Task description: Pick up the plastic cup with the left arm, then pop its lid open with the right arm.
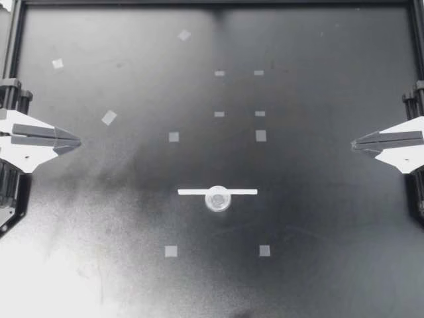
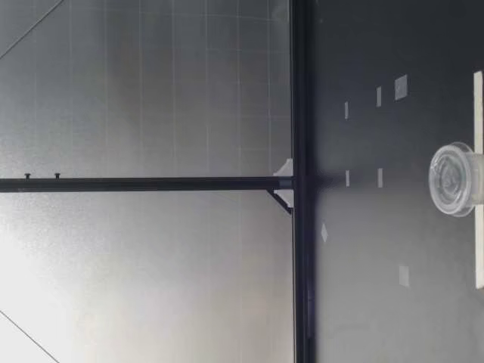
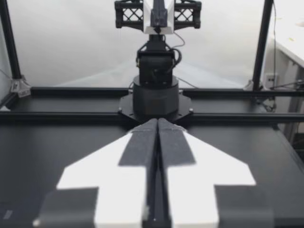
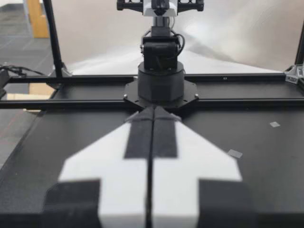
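Note:
A small clear plastic cup (image 1: pixel 218 199) stands near the middle of the black table, touching a white strip (image 1: pixel 217 191) that lies just behind it. The low view shows the same cup (image 2: pixel 454 179) and strip (image 2: pixel 478 178) close to the camera. My left gripper (image 1: pixel 77 141) is held high above the table's left edge, shut with nothing in it, fingers pressed together (image 3: pixel 157 124). My right gripper (image 1: pixel 355 142) is held high above the right edge, also shut and empty (image 4: pixel 153 110). Both point inward, far from the cup. Each wrist view shows the other arm's base straight ahead.
Several small pale tape squares (image 1: pixel 173 136) are stuck flat on the table around the middle and back left. A black frame rail (image 1: pixel 218 2) borders the far edge, with upright posts (image 2: pixel 299 181) at the back.

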Robot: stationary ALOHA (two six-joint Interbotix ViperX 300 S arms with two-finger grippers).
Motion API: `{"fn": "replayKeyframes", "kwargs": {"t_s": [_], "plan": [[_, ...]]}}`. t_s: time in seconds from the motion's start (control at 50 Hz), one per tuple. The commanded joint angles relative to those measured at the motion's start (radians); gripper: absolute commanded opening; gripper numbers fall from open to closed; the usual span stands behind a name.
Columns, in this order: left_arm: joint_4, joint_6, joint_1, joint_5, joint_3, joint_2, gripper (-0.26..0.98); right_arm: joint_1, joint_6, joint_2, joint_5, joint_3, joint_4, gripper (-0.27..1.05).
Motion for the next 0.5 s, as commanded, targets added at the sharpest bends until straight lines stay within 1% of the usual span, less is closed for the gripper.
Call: {"fn": "replayKeyframes", "kwargs": {"t_s": [0.0,0.02,0.08,0.12,0.22,0.3,0.36,0.4,0.48], "plan": [[0.0,0.035,0.002,-0.041,0.025,-0.012,0.02,-0.005,0.0,0.005,-0.005,-0.015,-0.002,0.01],[0.0,0.035,0.002,-0.051,0.028,-0.015,-0.01,-0.006,0.003,0.003,-0.006,-0.014,0.0,-0.04],[-0.002,0.038,0.002,-0.072,0.035,-0.023,-0.09,-0.008,0.014,0.005,-0.006,-0.014,0.005,-0.11],[-0.003,0.04,0.002,-0.074,0.028,-0.023,-0.11,-0.008,0.025,0.009,-0.003,-0.02,0.011,-0.13],[-0.005,0.051,0.002,-0.051,-0.015,-0.003,-0.11,-0.025,0.057,0.046,0.012,-0.074,0.018,-0.13],[-0.005,0.06,0.002,0.02,-0.066,0.063,-0.11,-0.035,0.061,0.112,0.071,-0.13,0.018,-0.13],[-0.005,0.055,0.002,0.067,-0.087,0.126,-0.11,-0.035,0.063,0.187,0.132,-0.17,0.018,-0.13],[-0.005,0.049,0.0,0.084,-0.098,0.175,-0.11,-0.037,0.066,0.242,0.163,-0.198,0.018,-0.13],[-0.009,0.038,0.002,0.072,-0.106,0.259,-0.11,-0.035,0.071,0.333,0.198,-0.239,0.018,-0.12]]}}
